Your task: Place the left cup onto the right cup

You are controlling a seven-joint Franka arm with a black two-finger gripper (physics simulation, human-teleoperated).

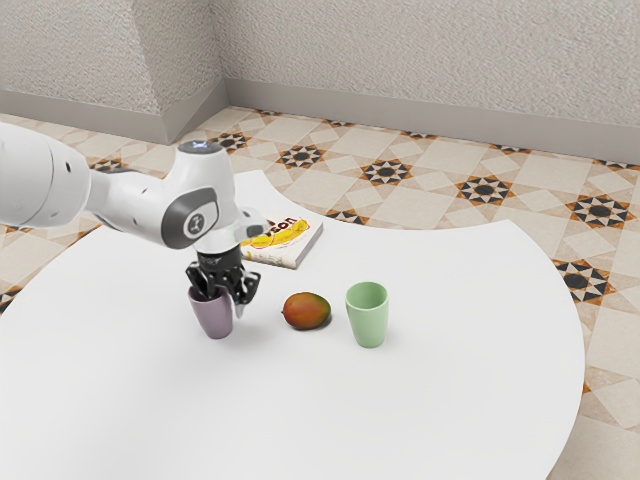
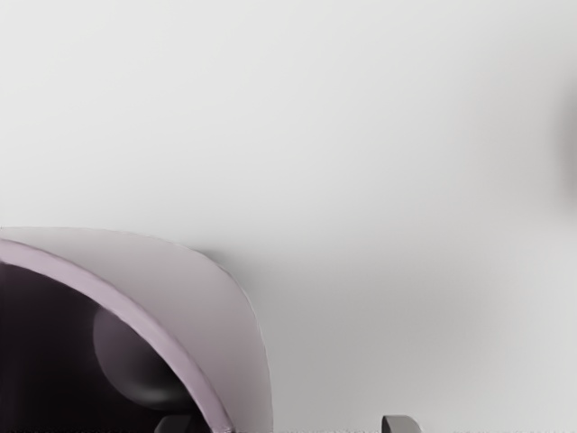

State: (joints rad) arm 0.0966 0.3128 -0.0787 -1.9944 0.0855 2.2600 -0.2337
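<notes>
The mauve cup (image 2: 207, 307) sat close under the hand on the white table (image 2: 361, 135) — its rim curved round a dark hollow. One dark fingertip (image 2: 177, 424) of the gripper (image 2: 287, 428) showed inside the rim; the other stood outside, clear of the wall.

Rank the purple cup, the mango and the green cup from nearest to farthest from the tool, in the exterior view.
1. Purple cup, directly at the tool.
2. Mango, further toward the exterior view's right.
3. Green cup, farthest toward that right side.
</notes>
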